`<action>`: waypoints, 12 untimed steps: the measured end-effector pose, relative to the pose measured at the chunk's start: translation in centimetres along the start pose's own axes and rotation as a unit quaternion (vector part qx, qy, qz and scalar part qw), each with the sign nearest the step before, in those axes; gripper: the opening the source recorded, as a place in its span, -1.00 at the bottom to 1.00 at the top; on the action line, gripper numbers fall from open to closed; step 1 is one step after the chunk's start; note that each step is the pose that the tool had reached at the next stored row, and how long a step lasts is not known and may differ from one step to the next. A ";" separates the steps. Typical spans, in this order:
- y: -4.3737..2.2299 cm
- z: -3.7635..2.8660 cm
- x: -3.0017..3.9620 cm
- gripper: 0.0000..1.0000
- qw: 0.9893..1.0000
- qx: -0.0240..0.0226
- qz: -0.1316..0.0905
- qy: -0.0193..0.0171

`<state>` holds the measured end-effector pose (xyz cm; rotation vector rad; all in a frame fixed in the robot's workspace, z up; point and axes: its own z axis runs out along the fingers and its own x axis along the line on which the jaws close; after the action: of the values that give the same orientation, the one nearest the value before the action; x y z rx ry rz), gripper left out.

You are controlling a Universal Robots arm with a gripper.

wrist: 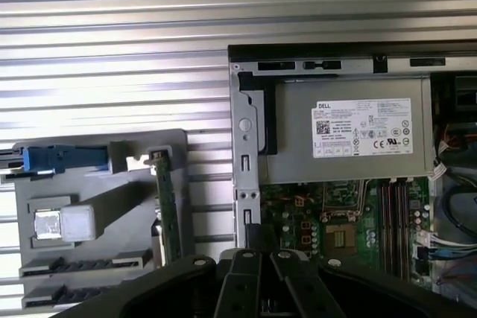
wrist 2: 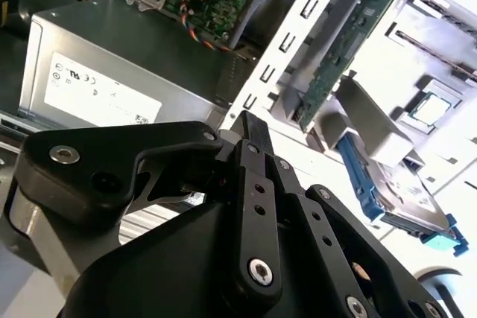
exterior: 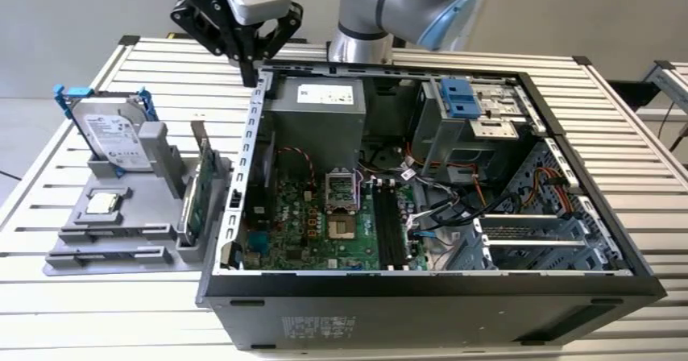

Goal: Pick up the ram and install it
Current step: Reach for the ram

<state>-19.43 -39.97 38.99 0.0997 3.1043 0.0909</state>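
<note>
Hovering over slatted metal table [exterior: 634, 143], jaws closed; ram [exterior: 192, 212] in holder [exterior: 108, 240].

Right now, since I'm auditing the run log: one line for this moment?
gripper shut, empty, above case corner | ram standing in gray holder beside case, ungrasped | memory slots empty

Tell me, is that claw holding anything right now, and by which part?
Nothing is held. The gripper hangs empty, fingers together, above the computer case's corner; the ram stands in the gray holder beside the case.
</note>
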 end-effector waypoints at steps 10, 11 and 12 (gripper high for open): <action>-0.17 -0.09 2.63 -1.00 1.000 0.000 0.000 0.000; -0.18 -0.10 2.88 -1.00 1.000 0.000 0.000 0.000; -0.20 -0.11 3.14 -1.00 1.000 0.000 0.000 0.000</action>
<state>-22.57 -39.97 38.99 0.0999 3.1047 0.0910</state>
